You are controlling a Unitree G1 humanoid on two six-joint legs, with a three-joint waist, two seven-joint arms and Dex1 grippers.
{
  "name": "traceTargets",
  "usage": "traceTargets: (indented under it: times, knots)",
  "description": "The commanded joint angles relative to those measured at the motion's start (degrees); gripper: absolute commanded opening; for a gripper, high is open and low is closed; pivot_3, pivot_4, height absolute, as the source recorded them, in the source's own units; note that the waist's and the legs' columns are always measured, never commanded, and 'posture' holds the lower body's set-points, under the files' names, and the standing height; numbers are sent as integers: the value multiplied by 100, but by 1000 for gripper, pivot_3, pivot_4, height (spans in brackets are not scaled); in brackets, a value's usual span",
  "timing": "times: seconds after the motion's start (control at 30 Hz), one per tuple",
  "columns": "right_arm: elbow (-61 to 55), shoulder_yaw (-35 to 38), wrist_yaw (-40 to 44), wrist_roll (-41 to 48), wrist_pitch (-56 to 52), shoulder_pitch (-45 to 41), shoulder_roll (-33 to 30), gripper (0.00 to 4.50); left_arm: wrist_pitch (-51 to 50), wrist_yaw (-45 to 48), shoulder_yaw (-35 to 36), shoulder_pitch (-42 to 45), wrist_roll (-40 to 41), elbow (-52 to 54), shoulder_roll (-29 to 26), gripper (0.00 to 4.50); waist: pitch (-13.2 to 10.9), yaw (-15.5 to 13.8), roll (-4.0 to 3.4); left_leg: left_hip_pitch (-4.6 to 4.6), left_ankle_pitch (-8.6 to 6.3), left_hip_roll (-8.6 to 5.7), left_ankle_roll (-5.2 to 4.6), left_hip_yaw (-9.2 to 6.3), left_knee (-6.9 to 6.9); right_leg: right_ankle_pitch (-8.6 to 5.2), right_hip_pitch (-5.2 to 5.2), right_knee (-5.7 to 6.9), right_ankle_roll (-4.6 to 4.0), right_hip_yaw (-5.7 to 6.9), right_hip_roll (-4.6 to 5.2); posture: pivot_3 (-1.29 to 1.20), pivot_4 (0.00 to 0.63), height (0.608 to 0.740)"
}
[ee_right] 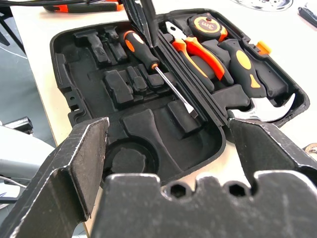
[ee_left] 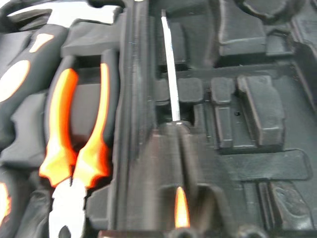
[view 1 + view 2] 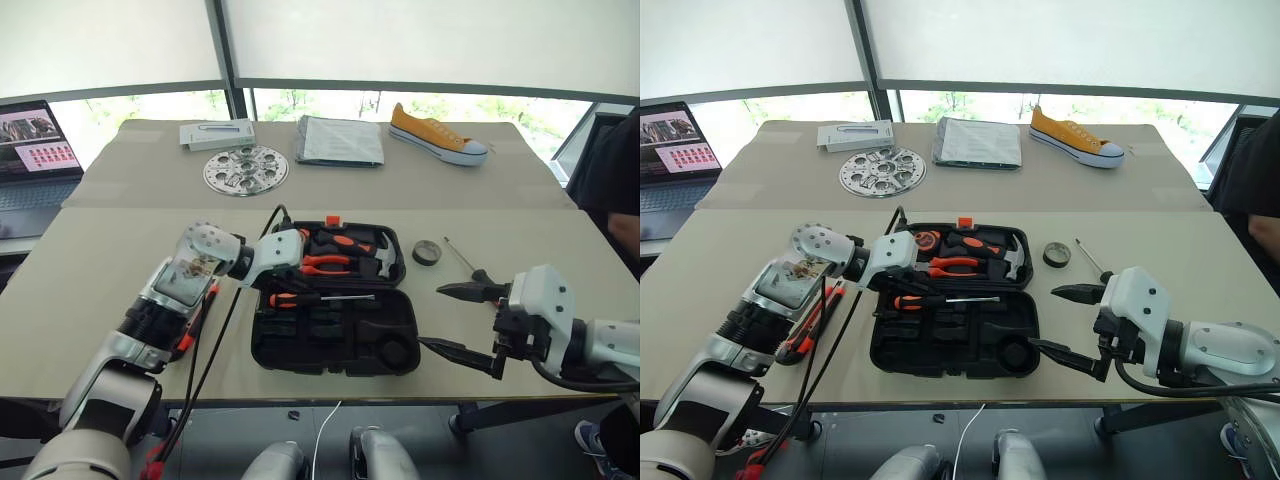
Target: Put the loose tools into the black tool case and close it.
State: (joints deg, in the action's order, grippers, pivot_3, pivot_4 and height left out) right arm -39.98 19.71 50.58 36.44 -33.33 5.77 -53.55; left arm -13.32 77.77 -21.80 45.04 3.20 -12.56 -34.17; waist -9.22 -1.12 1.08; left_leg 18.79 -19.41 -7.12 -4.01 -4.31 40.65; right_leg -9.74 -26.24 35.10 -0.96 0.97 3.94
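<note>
Centrally on the desk [image 3: 90, 270], the black tool case [image 3: 335, 340] lies open. Left claw [image 1: 143, 22], shut, is empty, just at the handle of a screwdriver [image 3: 315, 298], laid along its recess for seating. Right claw [image 3: 462, 322] waits beside the case, spread wide and empty, near the tape roll [image 3: 427, 252].

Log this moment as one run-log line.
left gripper: shut, over screwdriver in case | right gripper: open, beside case | tape roll: on table
</note>
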Motion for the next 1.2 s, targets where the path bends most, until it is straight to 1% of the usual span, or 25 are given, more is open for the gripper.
traceTargets:
  times: [0.03,0.17,0.23,0.3,0.4,0.47,0.53,0.57,0.67,0.7,0.73,0.8,0.83,0.9,1.07,1.2]
  knots:
    - [-151,132,-67,61,-1,35,32,4500,221,-91,-216,-30,-339,10,15,38,0,0,0,0,0,0,0,0,0,0,0,0,0,0,0,0,150,740]
    - [-177,92,-101,60,0,51,48,4500,884,-600,-522,-7,-1019,-556,134,38,1,-42,0,-1,0,0,-1,0,7,1,5,1,2,0,0,0,150,740]
    - [-204,77,-121,70,-3,63,57,4500,1071,-725,-558,-2,-1137,-804,223,38,9,-107,-7,-4,-1,-1,-1,0,13,6,14,-1,9,-3,0,0,150,740]
    - [-233,83,-125,73,-6,93,68,4500,1061,-722,-489,-18,-1074,-881,291,38,15,-154,-16,-9,-11,-2,-17,0,16,11,27,-6,20,-6,2,0,150,740]
    - [-263,159,-104,81,-3,176,64,4500,711,-486,-213,-57,-675,-644,257,38,16,-160,-15,-13,-12,-2,-18,1,25,15,38,-8,34,-7,4,0,150,740]
    - [-255,246,-121,89,-19,234,60,4500,333,-283,66,-74,-271,-380,182,38,16,-130,-15,-13,-12,-2,-19,1,26,13,37,-6,41,-9,3,0,150,740]
    - [-189,436,-168,145,-93,345,95,4500,-273,3,531,-96,412,8,49,547,15,-96,-14,-7,-11,-2,-20,1,25,17,18,2,34,-9,-1,0,150,740]
    - [-152,525,-192,177,-136,397,115,4500,-513,104,716,-107,677,159,-6,719,14,-78,-14,0,-11,-1,-20,2,25,17,7,4,33,-10,-4,0,150,740]
    - [91,897,-205,229,-281,607,162,4500,-1046,251,1207,-127,1293,495,-212,1815,14,-35,-14,18,-9,7,-19,1,29,20,-15,9,22,-8,-18,0,150,740]
    - [257,1046,-212,216,-349,671,177,4500,-1145,188,1406,-141,1457,582,-243,2247,14,-30,-14,18,-9,6,-19,1,29,20,-15,6,19,-8,-18,0,150,740]
    - [695,1254,-248,117,-399,698,176,4500,-1328,122,1714,-153,1753,696,-266,2604,14,-28,-14,19,-9,6,-20,1,28,20,-13,1,19,-7,-17,0,150,740]
    - [1406,1461,-330,-72,-452,658,138,4500,-1859,252,1998,-126,2227,895,-415,3296,14,-30,-13,20,-10,-1,-20,1,29,21,-9,-10,20,-7,-10,0,150,740]
    - [1747,1411,-368,-216,-381,575,103,4500,-2049,400,2039,-137,2434,1039,-503,3707,14,-32,-13,20,-11,-5,-22,1,31,22,-5,-12,22,-5,-6,0,150,740]
    - [2197,1221,-387,-468,-192,408,52,4500,-2274,520,2045,-160,2682,1260,-607,4392,14,-29,-15,18,-11,-10,-22,3,29,22,-4,-12,23,-5,-1,0,150,740]
    - [3580,258,-562,-1308,384,-496,138,4500,-2663,469,2047,-266,3048,1741,-721,4392,14,42,-18,12,-8,-6,-16,5,26,21,-3,-7,20,-10,-3,0,150,740]
    - [4403,-207,-646,-1588,586,-1200,380,4500,-2625,519,1965,-398,3060,1957,-834,4392,15,81,-23,11,-7,-3,-13,8,24,22,-5,-4,13,-13,-5,0,150,740]
